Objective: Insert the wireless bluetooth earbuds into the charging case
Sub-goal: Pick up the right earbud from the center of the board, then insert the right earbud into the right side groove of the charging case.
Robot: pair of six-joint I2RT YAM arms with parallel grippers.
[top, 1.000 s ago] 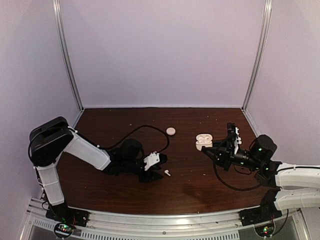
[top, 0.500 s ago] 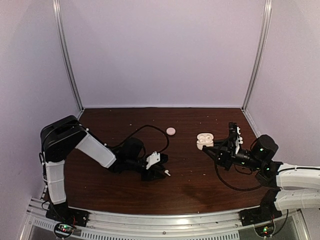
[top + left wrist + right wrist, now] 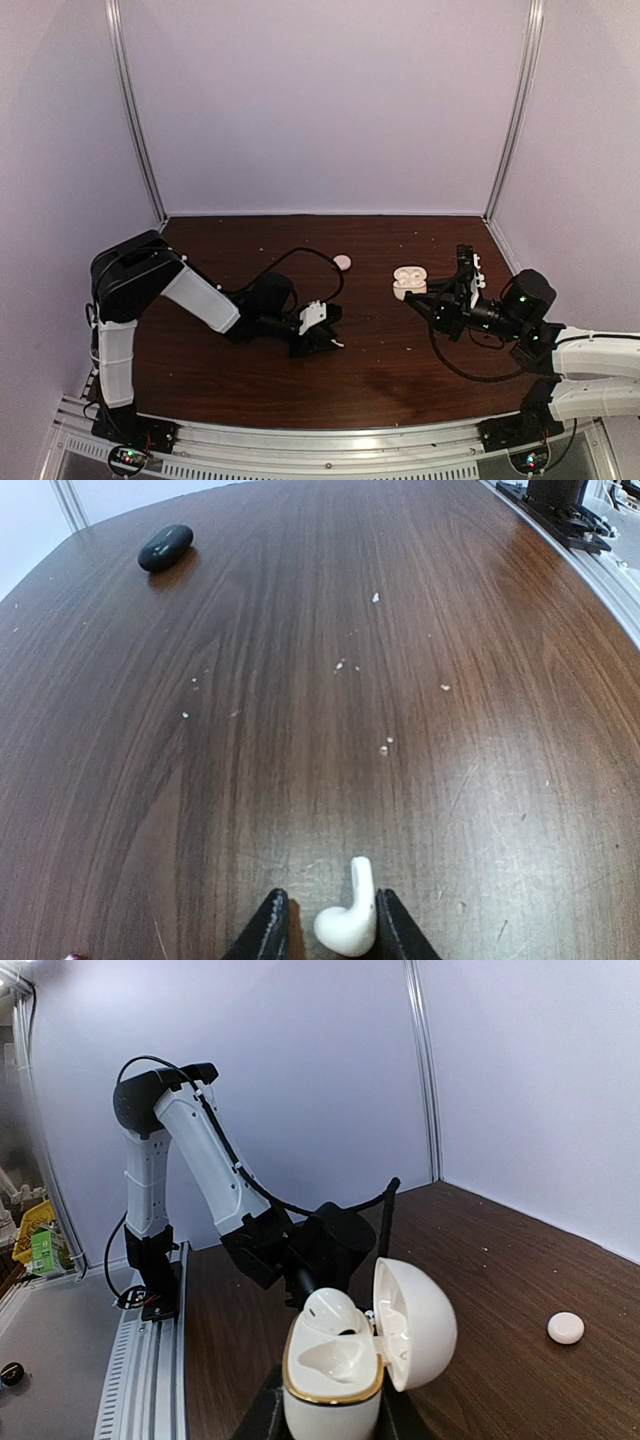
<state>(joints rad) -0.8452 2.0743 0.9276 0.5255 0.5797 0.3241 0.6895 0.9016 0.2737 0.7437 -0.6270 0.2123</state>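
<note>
A white stemmed earbud [image 3: 350, 920] lies on the table between the tips of my left gripper [image 3: 333, 938]. The right tip touches it, and a small gap is left at the left tip. In the top view this gripper [image 3: 325, 335] sits low at the earbud [image 3: 339, 344]. My right gripper [image 3: 330, 1415] is shut on a white open charging case [image 3: 335, 1385] with a gold rim and holds it upright. One white earbud [image 3: 335, 1312] sits in its far slot and the near slot is empty. The case also shows in the top view [image 3: 407, 281].
A small rounded black object [image 3: 165, 547] lies far off on the wood table. A round white disc [image 3: 343, 261] lies mid-table and also shows in the right wrist view [image 3: 566, 1327]. A black cable [image 3: 290, 258] loops behind the left arm. Metal rails run along the near edge.
My left arm has reached further right and lowered, so its jaws now straddle the white earbud. The right gripper and the case have barely moved.
</note>
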